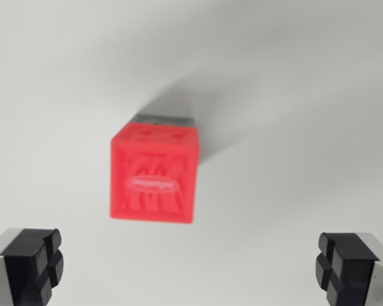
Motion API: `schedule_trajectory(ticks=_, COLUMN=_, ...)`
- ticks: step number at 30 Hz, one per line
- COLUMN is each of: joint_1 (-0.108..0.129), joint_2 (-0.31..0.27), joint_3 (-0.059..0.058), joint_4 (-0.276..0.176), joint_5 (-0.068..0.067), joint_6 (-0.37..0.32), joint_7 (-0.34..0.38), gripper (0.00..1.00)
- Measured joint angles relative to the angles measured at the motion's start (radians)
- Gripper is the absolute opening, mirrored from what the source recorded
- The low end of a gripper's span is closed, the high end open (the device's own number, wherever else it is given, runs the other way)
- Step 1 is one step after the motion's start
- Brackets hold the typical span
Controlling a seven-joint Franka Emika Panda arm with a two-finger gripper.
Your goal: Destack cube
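White surface (293, 95); tool (190, 264) spread wide, empty (touching nothing), red cube (153, 173) between fingers, apart.

One red cube (153, 175), blurry, embossed face with an oval label. One grey block (165, 119), only a sliver showing at the cube's far top edge; whether it's a second cube can't be told. Two black fingertips (33, 262), one either side below the cube. One white surface (293, 83) under the cube.

Grey tool (191, 268) with black, cross-grooved fingertip pads (33, 262).
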Motion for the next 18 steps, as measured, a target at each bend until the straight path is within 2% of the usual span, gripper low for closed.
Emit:
schedule_trajectory(ticks=9, joint_1=0.040, joint_2=0.050, joint_3=0.010, joint_4=0.015, joint_5=0.002, joint_6=0.032, joint_7=0.092, gripper=1.00)
schedule_trajectory(ticks=18, joint_1=0.041, joint_2=0.123, joint_3=0.006, joint_4=0.008, joint_5=0.002, joint_6=0.109, joint_7=0.097, gripper=1.00)
